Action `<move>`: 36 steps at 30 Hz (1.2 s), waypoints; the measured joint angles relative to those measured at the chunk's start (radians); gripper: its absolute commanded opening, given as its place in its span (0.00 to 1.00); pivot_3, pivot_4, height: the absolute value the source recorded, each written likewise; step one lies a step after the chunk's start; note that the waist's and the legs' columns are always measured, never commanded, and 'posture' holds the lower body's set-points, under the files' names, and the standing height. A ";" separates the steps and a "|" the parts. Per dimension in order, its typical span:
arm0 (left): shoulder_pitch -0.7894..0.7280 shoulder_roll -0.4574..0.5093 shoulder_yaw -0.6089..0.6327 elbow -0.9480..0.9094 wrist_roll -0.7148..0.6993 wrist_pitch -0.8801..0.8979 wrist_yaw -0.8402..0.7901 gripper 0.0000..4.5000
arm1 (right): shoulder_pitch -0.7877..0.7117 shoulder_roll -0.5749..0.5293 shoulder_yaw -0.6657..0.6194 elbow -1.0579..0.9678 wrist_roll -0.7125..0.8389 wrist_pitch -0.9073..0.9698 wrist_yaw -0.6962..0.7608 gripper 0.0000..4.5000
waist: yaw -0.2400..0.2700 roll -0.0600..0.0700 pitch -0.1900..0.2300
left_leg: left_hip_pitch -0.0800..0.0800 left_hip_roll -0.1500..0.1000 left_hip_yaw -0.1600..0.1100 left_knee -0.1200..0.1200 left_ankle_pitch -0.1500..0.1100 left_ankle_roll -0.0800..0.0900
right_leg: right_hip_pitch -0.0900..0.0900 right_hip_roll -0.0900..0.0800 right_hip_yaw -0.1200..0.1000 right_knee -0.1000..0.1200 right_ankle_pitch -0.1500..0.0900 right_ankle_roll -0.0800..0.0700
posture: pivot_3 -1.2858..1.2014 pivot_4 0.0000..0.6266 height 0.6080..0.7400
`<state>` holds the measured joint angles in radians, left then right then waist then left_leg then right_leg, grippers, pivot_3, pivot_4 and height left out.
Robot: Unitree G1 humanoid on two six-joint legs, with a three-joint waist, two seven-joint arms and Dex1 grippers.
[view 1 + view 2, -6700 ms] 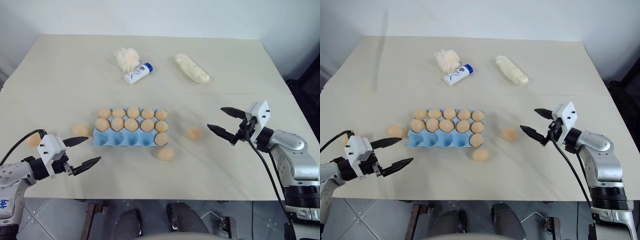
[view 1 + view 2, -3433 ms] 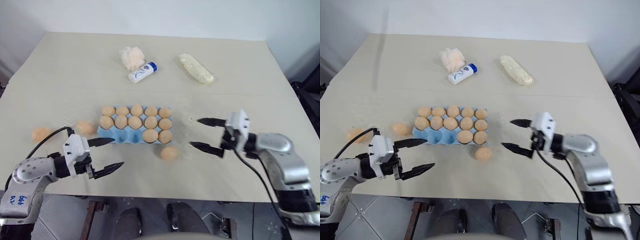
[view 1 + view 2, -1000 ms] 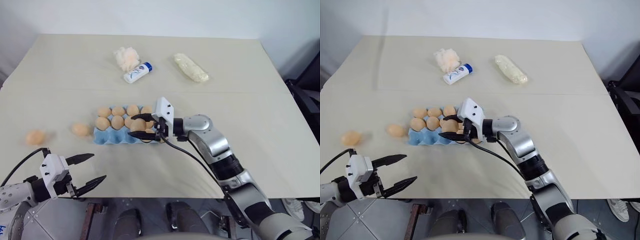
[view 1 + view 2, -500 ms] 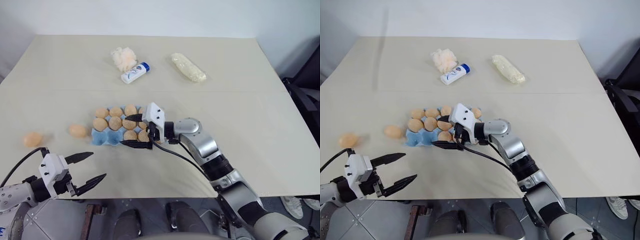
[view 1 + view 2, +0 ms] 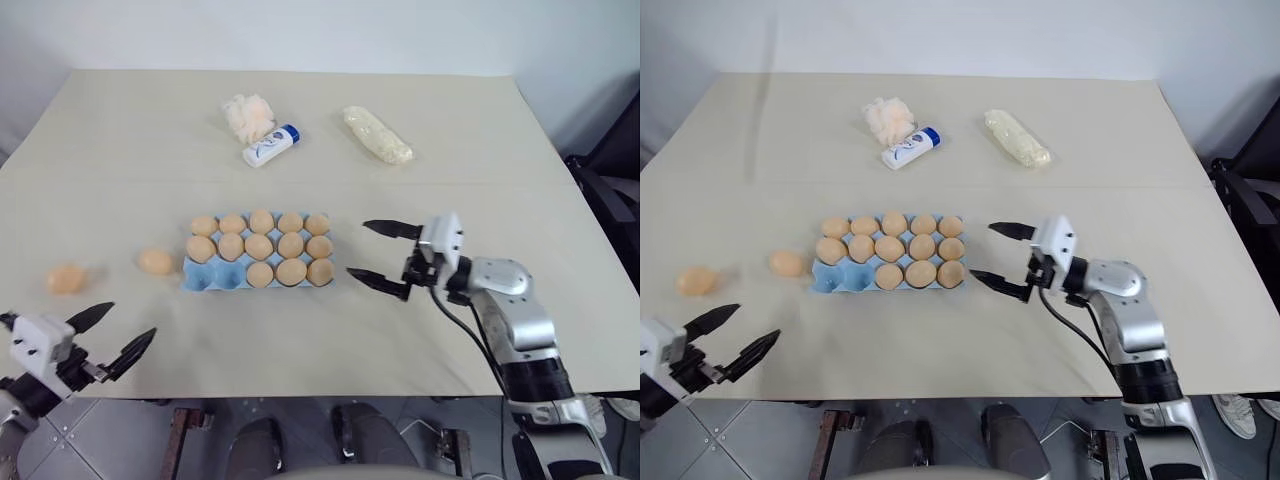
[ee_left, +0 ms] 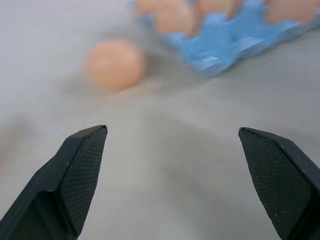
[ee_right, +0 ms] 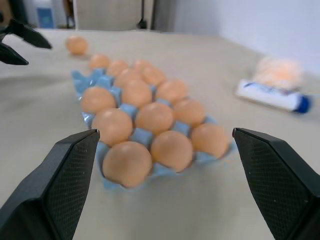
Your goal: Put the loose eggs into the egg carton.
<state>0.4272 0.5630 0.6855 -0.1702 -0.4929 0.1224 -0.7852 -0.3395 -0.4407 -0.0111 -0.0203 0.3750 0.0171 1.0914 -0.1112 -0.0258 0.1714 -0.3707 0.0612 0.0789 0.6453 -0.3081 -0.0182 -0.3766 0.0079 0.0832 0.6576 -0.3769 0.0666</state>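
Right gripper (image 5: pixel 386 256) now clear of egg carton (image 5: pixel 259 262), empty.

Eggs (image 5: pixel 155 262) smooth matt; carton (image 5: pixel 206 278) moulded pulp.

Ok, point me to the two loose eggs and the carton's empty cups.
nearer loose egg (image 5: pixel 155 262), left eye view, its middle.
farther loose egg (image 5: pixel 65 279), left eye view, its middle.
egg carton (image 5: pixel 215 275), left eye view, empty front-left cups.

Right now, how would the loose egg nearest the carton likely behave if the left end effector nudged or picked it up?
The loose egg is smooth and oval on the flat table, so a nudge would probably roll it, likely in a curve. Its rounded shell may slip between narrow fingers. It is probably fragile, so a gentle squeeze seems wise.
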 measured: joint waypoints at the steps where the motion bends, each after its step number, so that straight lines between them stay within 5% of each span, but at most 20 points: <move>1: 0.003 -0.010 0.010 0.007 -0.008 0.000 0.010 1.00 | 0.013 -0.010 -0.002 -0.006 0.007 -0.012 0.012 0.99 | 0.001 0.000 0.000 | 0.000 0.000 0.000 0.000 0.000 0.000 | 0.000 0.000 0.000 0.000 0.000 0.000 | 0.52 0.24 1.00; 11: -0.108 -0.047 0.022 0.029 -0.032 0.017 0.115 1.00 | 0.061 -0.066 0.005 -0.038 0.035 -0.038 0.078 0.99 | 0.025 -0.003 0.000 | 0.001 0.000 0.000 0.002 0.001 0.000 | 0.002 0.000 0.000 0.001 0.000 0.000 | 0.52 0.24 1.00; 13: -0.313 -0.024 -0.062 0.035 -0.019 0.090 0.206 1.00 | 0.070 -0.082 0.023 -0.063 0.037 -0.028 0.088 0.99 | 0.052 -0.004 0.000 | 0.000 0.000 -0.002 0.003 0.002 -0.001 | 0.001 0.000 -0.002 0.003 0.000 0.000 | 0.52 0.24 1.00; 17: -0.476 0.002 -0.156 0.106 0.035 0.142 0.278 1.00 | 0.085 -0.082 0.048 -0.094 0.038 -0.027 0.094 0.99 | 0.052 -0.004 0.000 | 0.001 0.000 -0.001 0.003 0.002 -0.001 | 0.001 0.000 -0.002 0.003 0.000 0.000 | 0.52 0.24 1.00; 28: -0.632 0.008 -0.313 0.309 0.168 0.150 0.319 1.00 | 0.076 -0.054 0.084 -0.097 0.037 -0.019 0.044 0.99 | 0.052 -0.004 0.000 | 0.000 0.000 -0.001 0.003 0.002 -0.002 | 0.000 0.000 -0.002 0.004 0.000 0.000 | 0.52 0.24 1.00; 36: -0.609 0.008 -0.311 0.338 0.171 0.166 0.314 0.54 | 0.067 -0.047 0.084 -0.096 0.037 -0.019 0.017 1.00 | 0.055 -0.004 0.000 | 0.001 0.000 -0.001 0.004 0.002 -0.002 | 0.000 0.000 -0.002 0.005 0.000 0.000 | 0.52 0.24 1.00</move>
<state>-0.1822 0.5709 0.3743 0.1678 -0.3221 0.2881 -0.4712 -0.2724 -0.4876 0.0725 -0.1164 0.4117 -0.0020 1.1079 -0.0559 -0.0298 0.1717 -0.3702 0.0613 0.0778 0.6490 -0.3062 -0.0201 -0.3764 0.0077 0.0810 0.6626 -0.3766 0.0666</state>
